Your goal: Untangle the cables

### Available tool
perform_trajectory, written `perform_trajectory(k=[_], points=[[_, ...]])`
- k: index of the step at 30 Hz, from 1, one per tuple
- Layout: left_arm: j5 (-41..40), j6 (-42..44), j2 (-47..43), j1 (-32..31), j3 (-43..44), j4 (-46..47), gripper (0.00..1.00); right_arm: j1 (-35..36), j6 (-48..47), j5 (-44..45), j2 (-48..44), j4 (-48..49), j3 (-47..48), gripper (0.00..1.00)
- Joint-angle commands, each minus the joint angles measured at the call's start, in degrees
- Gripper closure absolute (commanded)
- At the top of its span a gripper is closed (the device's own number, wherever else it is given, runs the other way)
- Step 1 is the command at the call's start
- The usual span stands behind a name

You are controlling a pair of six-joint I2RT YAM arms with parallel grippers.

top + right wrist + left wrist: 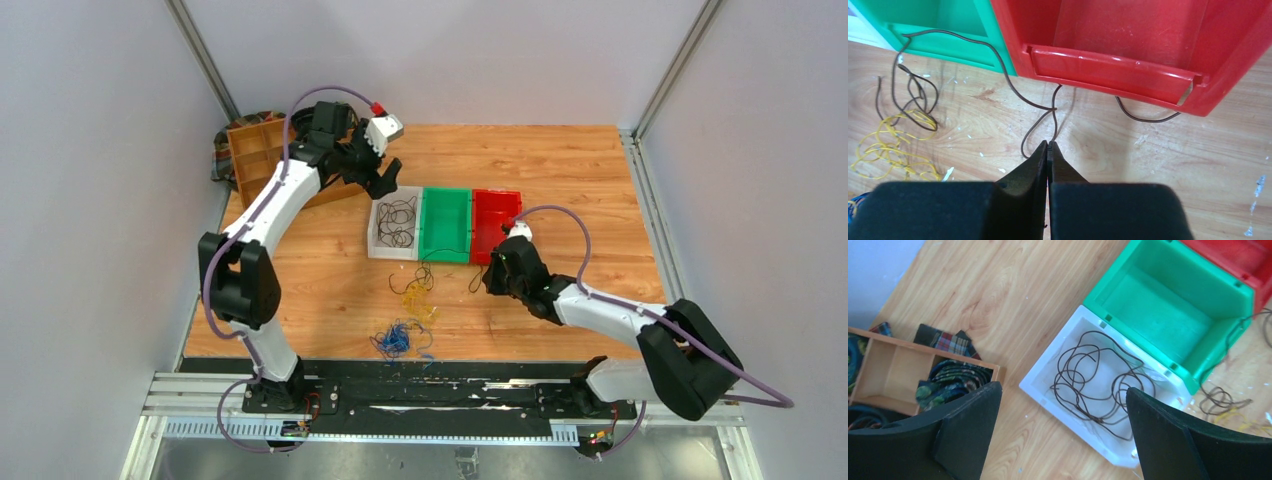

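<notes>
A black cable (1098,385) lies coiled in the white bin (1040,392), which also shows in the top view (377,240). My left gripper (1063,388) hangs open and empty above that bin's back-left edge. A second black cable (998,55) runs from the green bin's rim (948,45) across the table to my right gripper (1048,144), which is shut at a loop of it in front of the red bin (1113,70). A yellow cable bunch (893,145) lies left of it (415,297). A blue bunch (398,340) lies nearer the front edge.
White, green (446,225) and red (497,222) bins stand in a row mid-table. A wooden divided tray (252,152) with dark coiled bundles stands at the back left. Another black strand (1143,119) pokes out under the red bin. Grey walls enclose the table.
</notes>
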Motion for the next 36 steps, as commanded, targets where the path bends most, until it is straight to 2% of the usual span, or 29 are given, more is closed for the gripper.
perform_trajectory(k=[1, 3, 6, 8, 11, 15, 17, 21, 22, 27, 33, 36], points=[[4.5, -2.4, -7.3, 1.5, -1.8, -5.0, 0.00, -1.2, 0.1, 1.6, -4.1, -2.3, 2.3, 0.99], [5.0, -2.7, -8.7, 2.3, -2.6, -7.5, 0.02, -1.2, 0.1, 1.4, -4.1, -3.1, 2.8, 0.97], [5.1, -1.0, -10.1, 2.8, -3.4, -13.5, 0.02, -1.1, 0.5, 0.7, -2.4, -2.8, 3.2, 0.61], [5.4, 0.3, -11.5, 2.8, -5.2, -15.6, 0.02, -1.0, 0.9, 0.1, -1.0, -1.9, 3.2, 0.45], [5.8, 2.8, -14.3, 2.9, -8.6, -16.8, 0.02, -0.6, 1.2, 0.8, 1.6, -1.0, 3.9, 0.41], [4.7, 3.4, -16.7, 2.9, -10.9, -16.9, 0.02, 0.4, 1.0, 4.5, 5.7, -1.6, 5.9, 0.46], [4.9, 3.2, -16.8, 3.0, -10.8, -16.9, 0.02, 0.7, 0.9, 6.2, 8.1, -0.9, 6.8, 0.54], [3.3, 3.7, -15.0, 3.2, -9.3, -17.0, 0.02, 0.7, 1.2, 7.4, 10.5, -0.1, 8.4, 0.92], [2.5, 3.6, -14.3, 3.3, -8.8, -17.0, 0.02, 0.7, 1.6, 7.1, 10.1, -0.1, 8.6, 0.98], [1.0, 4.3, -12.4, 4.2, -6.7, -17.7, 0.01, 0.6, 1.6, 6.9, 3.6, -4.6, 8.8, 0.99], [4.3, 3.0, -12.8, 6.2, -2.8, -18.4, 0.01, 0.6, 0.8, 8.0, -11.3, -12.9, 10.3, 0.99], [5.3, 1.7, -12.9, 7.2, -1.5, -18.3, 0.01, 0.7, 0.0, 8.6, -15.1, -13.3, 13.3, 0.99]])
